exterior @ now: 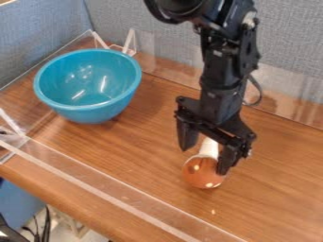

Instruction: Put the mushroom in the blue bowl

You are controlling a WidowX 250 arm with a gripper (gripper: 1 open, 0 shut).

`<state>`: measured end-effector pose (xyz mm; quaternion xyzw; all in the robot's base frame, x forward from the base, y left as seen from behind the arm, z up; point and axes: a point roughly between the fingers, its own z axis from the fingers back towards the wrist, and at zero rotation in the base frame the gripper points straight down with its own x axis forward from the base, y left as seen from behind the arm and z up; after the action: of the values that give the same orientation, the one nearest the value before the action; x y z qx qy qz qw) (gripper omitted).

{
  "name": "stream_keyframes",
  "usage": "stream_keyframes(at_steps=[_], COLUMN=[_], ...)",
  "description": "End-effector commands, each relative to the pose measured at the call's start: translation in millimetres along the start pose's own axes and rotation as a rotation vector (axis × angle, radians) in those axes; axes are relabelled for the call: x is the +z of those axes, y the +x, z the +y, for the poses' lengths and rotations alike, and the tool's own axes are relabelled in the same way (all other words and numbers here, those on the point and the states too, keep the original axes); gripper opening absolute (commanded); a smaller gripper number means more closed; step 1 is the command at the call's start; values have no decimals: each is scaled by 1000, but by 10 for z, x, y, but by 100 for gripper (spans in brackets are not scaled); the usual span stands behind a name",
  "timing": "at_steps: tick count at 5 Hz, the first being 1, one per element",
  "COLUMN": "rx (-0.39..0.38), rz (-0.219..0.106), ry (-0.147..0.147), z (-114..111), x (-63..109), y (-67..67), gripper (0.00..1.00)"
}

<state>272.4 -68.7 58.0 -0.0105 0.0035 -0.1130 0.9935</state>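
The mushroom lies on the wooden table near the front right, its reddish-brown cap toward me and its cream stem pointing up between the fingers. My gripper hangs straight down over it, open, with its black fingers standing on either side of the stem. The blue bowl is a deep turquoise bowl standing at the back left, well apart from the gripper, with nothing in it.
The wooden table has a clear plastic rail along its front edge and low clear walls at the back. A grey partition stands behind the bowl.
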Motion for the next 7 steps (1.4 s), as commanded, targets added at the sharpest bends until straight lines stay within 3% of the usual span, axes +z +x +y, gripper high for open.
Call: stream_keyframes(at_steps=[1,5,6,7], rx=[-7,5,10,17], rz=[-29,-24,-20,-48], ry=[8,18,17,12], z=[-10,43,58,90], x=[37,-130,-172,-15], y=[35,69,66,64], gripper=[100,100,0,0])
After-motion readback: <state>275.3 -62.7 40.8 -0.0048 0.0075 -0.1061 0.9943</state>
